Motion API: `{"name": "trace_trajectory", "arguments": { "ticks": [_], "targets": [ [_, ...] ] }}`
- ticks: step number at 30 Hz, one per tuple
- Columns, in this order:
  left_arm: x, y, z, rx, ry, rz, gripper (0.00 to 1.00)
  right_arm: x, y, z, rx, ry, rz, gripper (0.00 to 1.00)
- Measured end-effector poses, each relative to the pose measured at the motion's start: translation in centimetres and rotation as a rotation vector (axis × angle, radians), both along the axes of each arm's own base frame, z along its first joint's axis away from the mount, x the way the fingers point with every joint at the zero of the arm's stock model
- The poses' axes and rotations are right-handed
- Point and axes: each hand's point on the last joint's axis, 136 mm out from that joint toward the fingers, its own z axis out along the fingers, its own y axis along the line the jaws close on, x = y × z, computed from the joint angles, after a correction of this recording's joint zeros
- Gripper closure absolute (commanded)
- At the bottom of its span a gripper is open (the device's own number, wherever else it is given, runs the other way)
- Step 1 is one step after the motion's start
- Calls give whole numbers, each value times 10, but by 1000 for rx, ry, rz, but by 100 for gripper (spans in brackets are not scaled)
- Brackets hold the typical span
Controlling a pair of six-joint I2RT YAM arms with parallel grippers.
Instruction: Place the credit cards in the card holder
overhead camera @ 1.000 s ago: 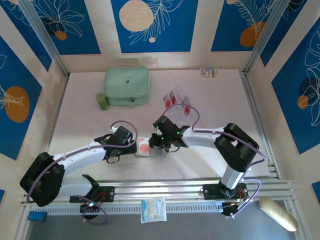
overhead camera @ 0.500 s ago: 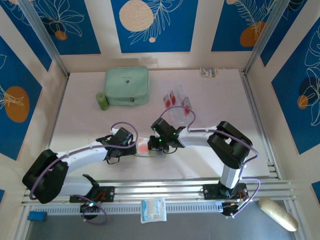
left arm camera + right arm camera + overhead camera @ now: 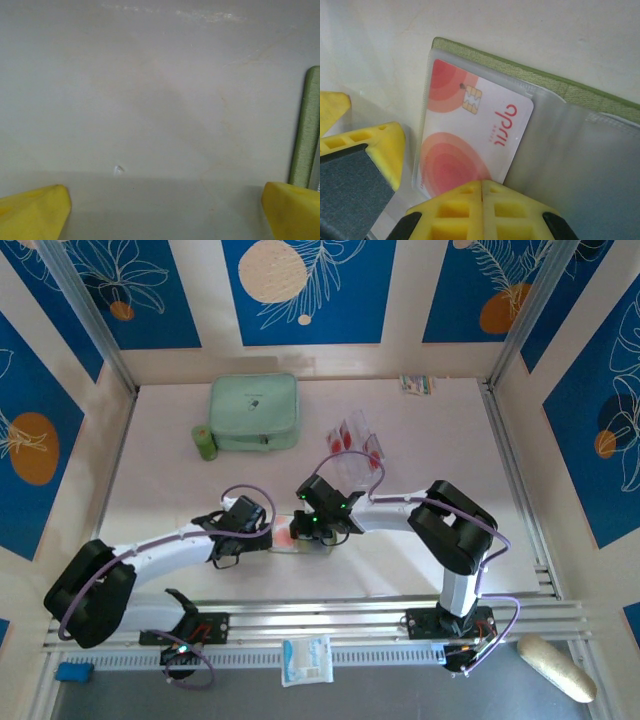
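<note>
**A:** Where is the card holder?

**B:** The card holder [image 3: 545,82] lies open on the table [image 3: 170,490] between the two arms, with one credit card [image 3: 470,135] in its clear pocket.

**A:** Why are the grippers crowding it?

**B:** The right gripper [image 3: 482,200], fingers pressed together and empty, points its tip at the card's near edge, likely to push it deeper. The left gripper [image 3: 165,210], spread wide beside the olive edge, probably blocks sliding. The other credit cards [image 3: 355,437] wait farther back.

A mint-green zip case [image 3: 254,413] lies far back, 1 green roll [image 3: 205,443] just beside its left edge. A small packet [image 3: 417,384] lies farther right.
</note>
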Motion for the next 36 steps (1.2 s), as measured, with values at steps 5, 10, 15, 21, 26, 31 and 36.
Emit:
{"name": "trace_trajectory", "arguments": {
  "ticks": [5, 10, 15, 21, 26, 31, 36],
  "targets": [
    [-1, 0, 3, -8, -6, 0, 0, 0, -1, 2, -1, 1, -1, 100],
    [-2, 3, 12, -19, -27, 10, 0, 3, -4, 18, 18, -16, -10, 100],
    [-2, 6, 22, -27, -56, 22, 0, 12, -9, 33, 38, -46, -29, 100],
    [-3, 7, 27, -27, -62, 15, 0, 20, -23, 43, 36, -70, -60, 100],
    [4, -5, 42, -60, -81, -24, 0, 18, -42, 38, -2, -74, -80, 100],
    [15, -24, 65, -122, -120, -56, 0, 14, -62, 25, -54, -57, -101, 100],
    [17, -47, 78, -155, -131, -110, 0, 14, -71, 18, -76, -46, -117, 100]
  ]
}}
